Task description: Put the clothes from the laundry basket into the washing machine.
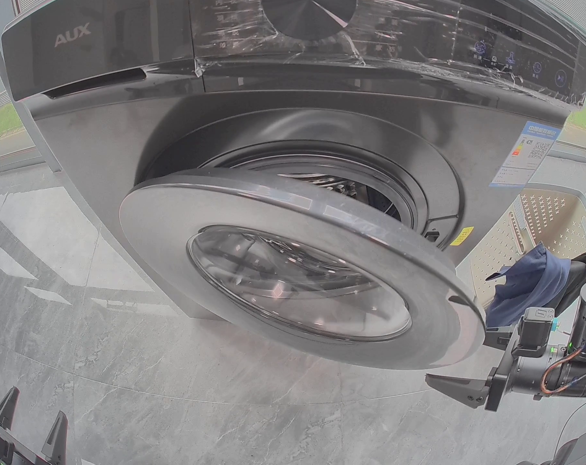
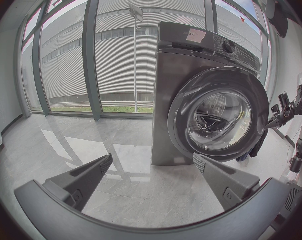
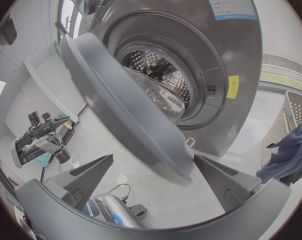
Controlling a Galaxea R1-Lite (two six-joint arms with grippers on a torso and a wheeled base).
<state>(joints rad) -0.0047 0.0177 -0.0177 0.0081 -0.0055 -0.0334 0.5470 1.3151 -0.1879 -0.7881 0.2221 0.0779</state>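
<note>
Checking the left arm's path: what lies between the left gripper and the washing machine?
Bare floor lies between left gripper and washing machine; left wrist view shows it.

Pale grey marble-look floor tiles (image 2: 91,140) shine enough to mirror the window frames. Tall floor-to-ceiling windows (image 2: 67,50) with dark mullions run along the far side. Through them stand a long grey ribbed building (image 2: 121,64), a lamp post (image 2: 135,57) and a strip of grass (image 2: 124,109). Daylight lies in bright patches (image 2: 91,149) on the tiles. A plain white wall (image 2: 4,84) meets the glass at one side
</note>
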